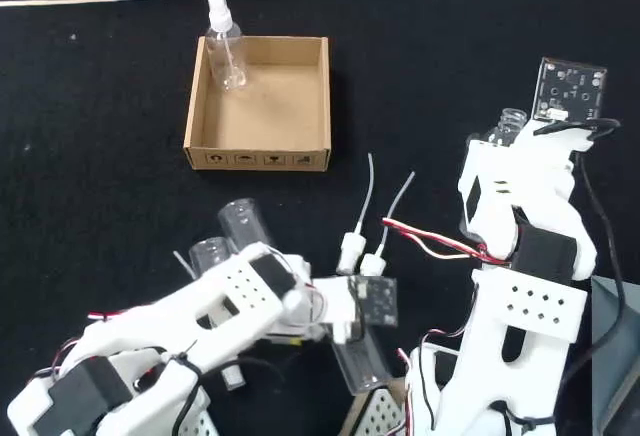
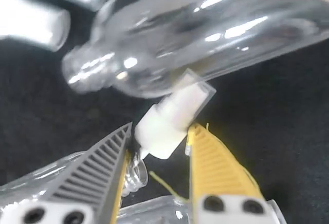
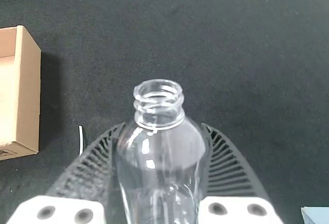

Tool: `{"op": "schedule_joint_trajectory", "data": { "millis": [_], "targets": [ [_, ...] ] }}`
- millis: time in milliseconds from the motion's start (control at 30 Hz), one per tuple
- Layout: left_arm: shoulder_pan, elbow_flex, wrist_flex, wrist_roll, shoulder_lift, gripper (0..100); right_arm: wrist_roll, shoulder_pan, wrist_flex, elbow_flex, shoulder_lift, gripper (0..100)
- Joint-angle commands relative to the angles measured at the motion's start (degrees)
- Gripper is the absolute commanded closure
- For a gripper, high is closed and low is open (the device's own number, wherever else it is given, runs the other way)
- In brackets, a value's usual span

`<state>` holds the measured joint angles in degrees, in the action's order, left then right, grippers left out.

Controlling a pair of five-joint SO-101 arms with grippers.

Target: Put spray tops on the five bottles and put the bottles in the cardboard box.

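Observation:
My right gripper [image 3: 163,129] is shut on a clear bottle [image 3: 159,147] with an open threaded neck, held upright above the table at the right [image 1: 511,121]. My left gripper [image 2: 160,131] is shut on a white spray top [image 2: 167,121] low over the mat, between lying bottles. One clear bottle [image 2: 205,29] lies just beyond it with its neck open. The cardboard box [image 1: 200,106] stands at the centre back, and a bottle with a spray top [image 1: 225,46] stands in its far left corner. Two loose spray tops [image 1: 352,248] lie mid-table.
Two open bottles [image 1: 243,221] lie beside the left arm [image 1: 230,306], and another [image 1: 360,361] lies near the front edge. The black mat is bare left of the box and at the back right. The box corner [image 3: 20,90] is far from the right gripper.

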<state>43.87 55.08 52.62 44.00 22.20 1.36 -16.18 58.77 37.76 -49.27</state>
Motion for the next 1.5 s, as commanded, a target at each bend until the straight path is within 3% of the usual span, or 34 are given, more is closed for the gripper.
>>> {"op": "schedule_joint_trajectory", "data": {
  "millis": [0,500,933,1467],
  "targets": [
    [-4.4,-2.8,0.1,-3.8,1.4,88,0.2,-0.2,-2.3,-3.2,-2.2,90.0],
    [-15.1,-8.0,0.1,-14.5,1.3,88,0.2,-0.2,-2.3,-3.1,-2.2,90.0],
    [-17.0,-9.1,-4.6,-27.9,0.7,88,0.2,-0.2,-2.3,-3.1,-2.2,90.0],
    [-16.5,-8.4,-4.3,-23.6,0.6,81,0.2,-0.2,-2.4,-3.1,-2.2,90.0]
  ]
}}
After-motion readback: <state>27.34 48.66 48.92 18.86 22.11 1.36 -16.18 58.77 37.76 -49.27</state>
